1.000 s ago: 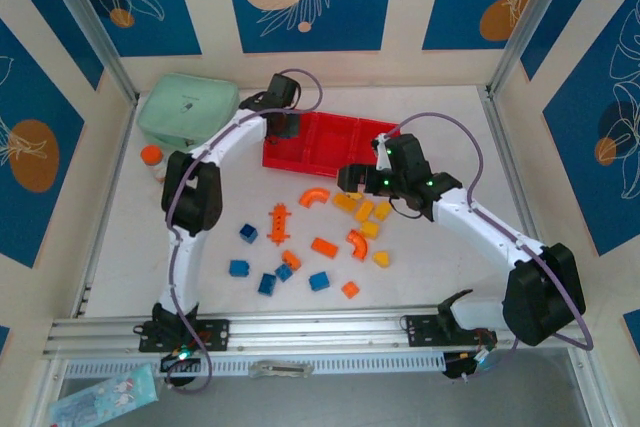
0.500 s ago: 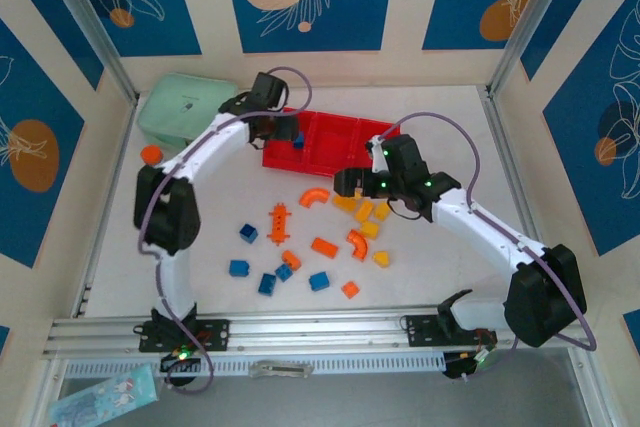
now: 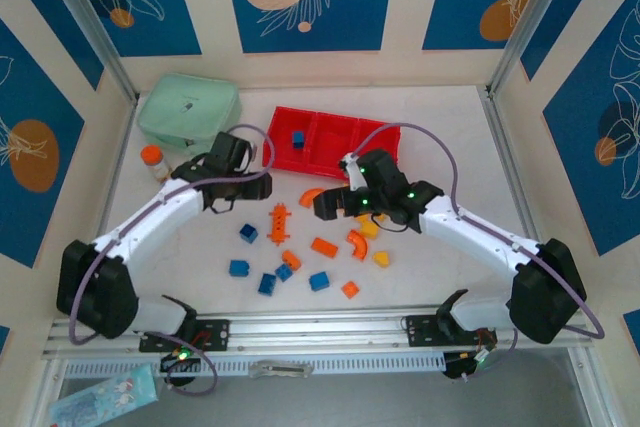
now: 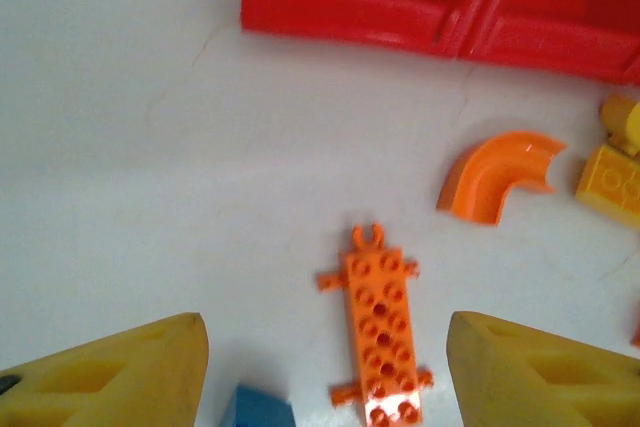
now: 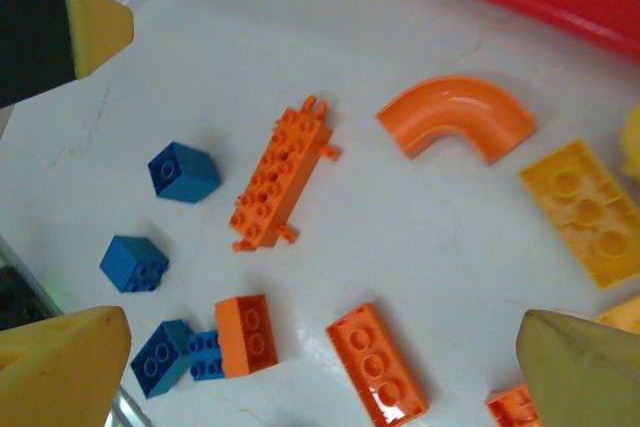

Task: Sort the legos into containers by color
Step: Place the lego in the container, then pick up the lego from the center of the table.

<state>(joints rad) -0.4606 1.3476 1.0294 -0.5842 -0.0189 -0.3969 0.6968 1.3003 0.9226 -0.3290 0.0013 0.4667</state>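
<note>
Legos (image 3: 323, 245) scattered on surface (image 3: 400, 287) at six o'clock of red tray (image 3: 320, 113); one blue block (image 3: 297, 137) inside. Left gripper (image 4: 325, 367) and right gripper (image 5: 320, 367) both released, empty, poised low for next picks.

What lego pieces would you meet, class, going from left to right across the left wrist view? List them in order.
blue block → long orange studded piece → orange arch → yellow brick
</note>
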